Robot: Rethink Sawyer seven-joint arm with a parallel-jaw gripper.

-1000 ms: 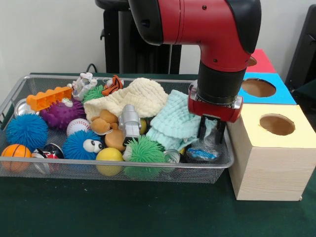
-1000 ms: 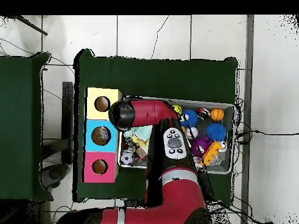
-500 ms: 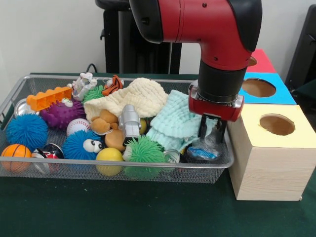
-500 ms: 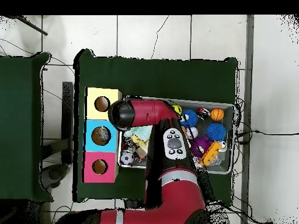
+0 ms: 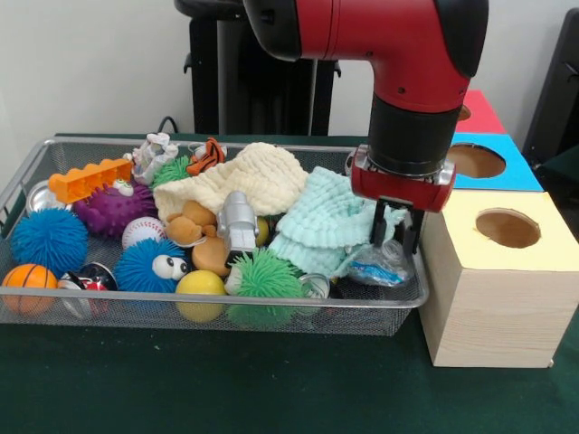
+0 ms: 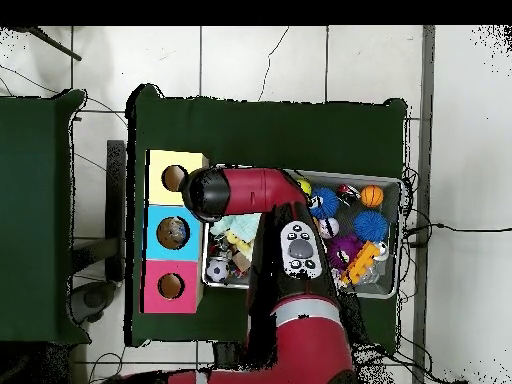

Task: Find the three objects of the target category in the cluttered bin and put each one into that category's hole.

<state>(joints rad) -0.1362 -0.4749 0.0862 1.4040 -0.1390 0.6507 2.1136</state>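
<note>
My gripper (image 5: 395,246) hangs over the right end of the wire bin (image 5: 208,306), shut on a crumpled clear plastic piece with a blue label (image 5: 379,268). The plastic is held just above the bin's contents, next to a mint cloth (image 5: 327,220). Right of the bin stand three boxes with round holes: a yellow-topped wooden one (image 5: 508,229) nearest, then a blue one (image 5: 474,161) and a red one (image 5: 477,112). In the overhead view the arm's wrist (image 6: 207,194) hides the gripper, close to the yellow box (image 6: 175,178).
The bin holds a cream cloth (image 5: 251,176), green (image 5: 266,274), blue (image 5: 47,239) and purple (image 5: 113,210) spiky balls, an orange toy basketball (image 5: 27,278), a yellow ball (image 5: 200,285), a silver toy (image 5: 238,221) and an orange brick (image 5: 89,178). The yellow box's wall stands close beside the gripper.
The gripper has risen a little and shifted slightly right toward the yellow box, lifting the clear plastic piece with it. Nothing else in the bin has moved except the mint cloth beside it.
</note>
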